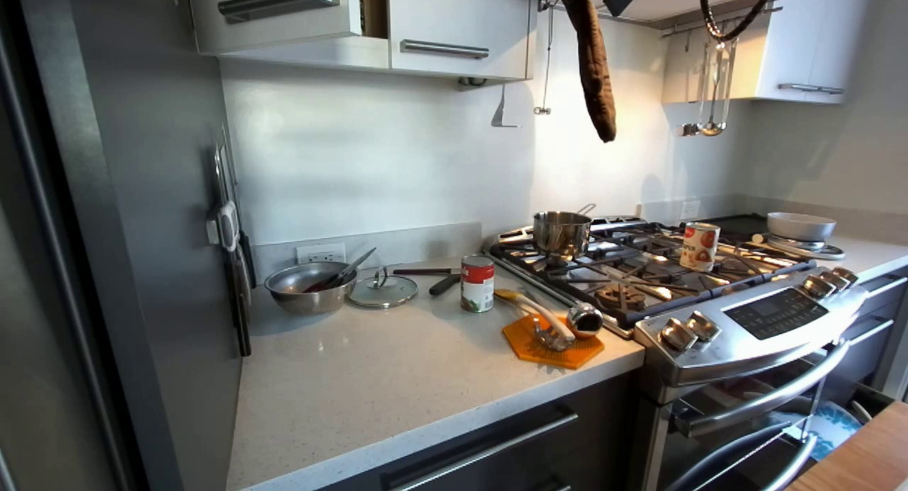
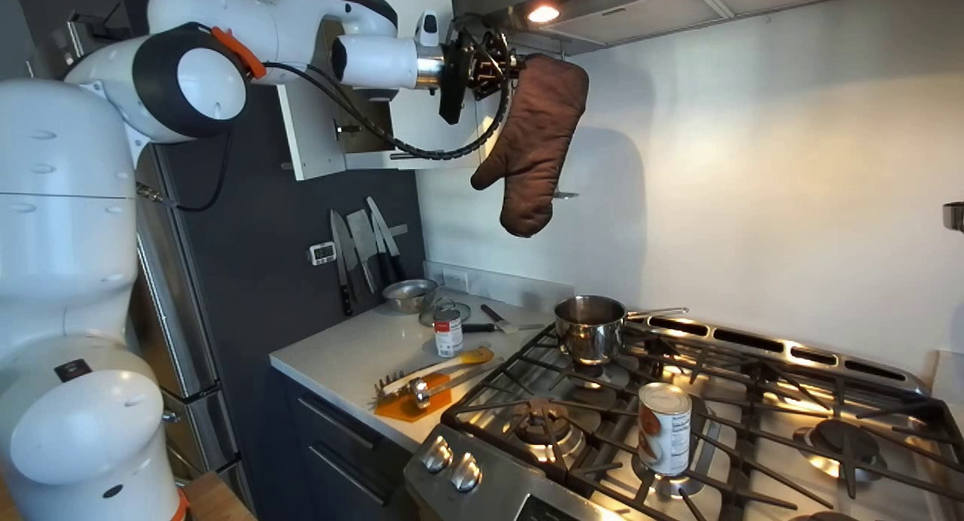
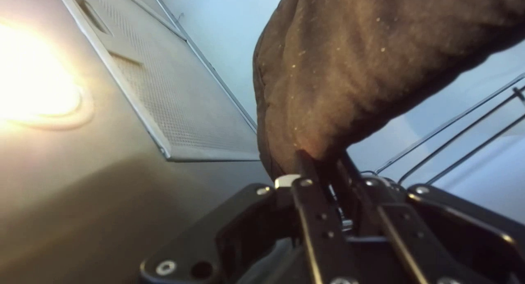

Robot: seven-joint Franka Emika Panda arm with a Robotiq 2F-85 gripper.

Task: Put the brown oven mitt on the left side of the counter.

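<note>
Here the mitt [image 2: 539,133] hangs pinched between the fingers [image 3: 307,169].

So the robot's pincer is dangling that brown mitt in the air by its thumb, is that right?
Not by its thumb. The pincer is dangling the mitt in the air, but by its cuff end: an exterior view shows the thumb hanging free lower down.
</note>
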